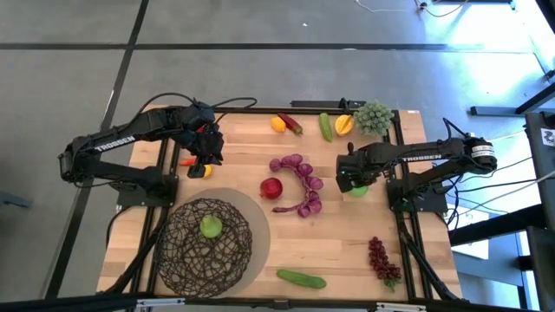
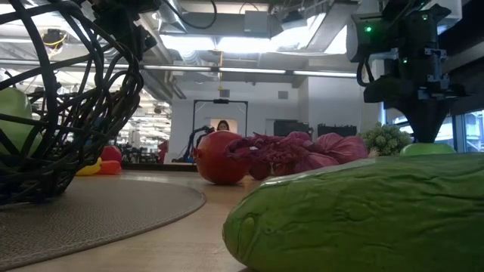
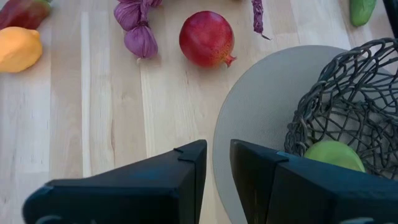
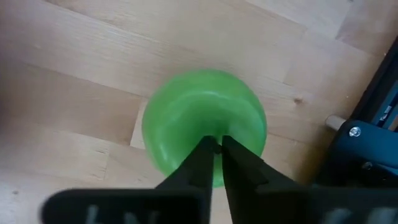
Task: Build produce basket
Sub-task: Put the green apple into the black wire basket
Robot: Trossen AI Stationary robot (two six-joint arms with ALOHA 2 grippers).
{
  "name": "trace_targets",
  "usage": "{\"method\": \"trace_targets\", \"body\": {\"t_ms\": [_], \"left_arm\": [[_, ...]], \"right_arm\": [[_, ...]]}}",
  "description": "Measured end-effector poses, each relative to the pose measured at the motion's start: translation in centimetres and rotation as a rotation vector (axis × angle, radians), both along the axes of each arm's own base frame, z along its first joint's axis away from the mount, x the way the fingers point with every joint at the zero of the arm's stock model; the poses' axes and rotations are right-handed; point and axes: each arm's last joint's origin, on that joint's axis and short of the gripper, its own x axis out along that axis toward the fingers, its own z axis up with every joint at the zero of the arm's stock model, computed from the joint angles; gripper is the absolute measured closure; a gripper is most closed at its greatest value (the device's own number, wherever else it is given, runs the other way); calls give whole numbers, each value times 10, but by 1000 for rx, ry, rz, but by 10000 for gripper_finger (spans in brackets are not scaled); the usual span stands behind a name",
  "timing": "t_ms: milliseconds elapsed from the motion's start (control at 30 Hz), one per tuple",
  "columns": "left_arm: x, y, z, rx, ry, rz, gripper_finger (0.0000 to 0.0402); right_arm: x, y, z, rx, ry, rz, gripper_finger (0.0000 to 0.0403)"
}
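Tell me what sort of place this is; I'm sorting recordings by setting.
Probably a robotics lab in an open-plan workspace. A wooden table stands on a grey floor with cabling, and the low view shows exposed ceiling ducts, strip lights and a person far behind.

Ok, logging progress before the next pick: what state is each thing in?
basket: upright on mat, first green apple inside.
second green apple: on table, beneath right gripper.
right gripper: jaws nearly together on that apple's top.
left gripper: jaws nearly together, empty.
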Motion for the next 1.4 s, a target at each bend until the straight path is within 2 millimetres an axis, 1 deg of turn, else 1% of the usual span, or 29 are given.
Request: {"method": "trace_targets", "body": {"t_ms": [67, 467, 600, 767, 967, 1233, 1333, 1400], "left_arm": [[0, 0, 0, 0, 1, 0, 339], [0, 0, 0, -1, 1, 1, 339], [0, 0, 0, -20, 2, 25, 339], [0, 0, 0, -69, 7, 89, 339], [0, 0, 0, -116, 11, 149, 339], [0, 0, 0, -124, 6, 160, 339], [1, 0, 0, -130, 1, 156, 339], [1, 0, 0, -132, 1, 157, 339]], "right_arm": [[0, 0, 0, -1, 0, 0, 395], [0, -1, 1, -27, 1, 3, 401], [5, -1, 10, -30, -32, 10, 401], [13, -2, 30, -42, -78, 47, 402], [19, -3, 65, -102, -109, 89, 403], [31, -2, 122, -279, -268, 187, 403], [34, 0, 138, -330, -317, 236, 403], [36, 1, 143, -352, -346, 267, 403]]}}
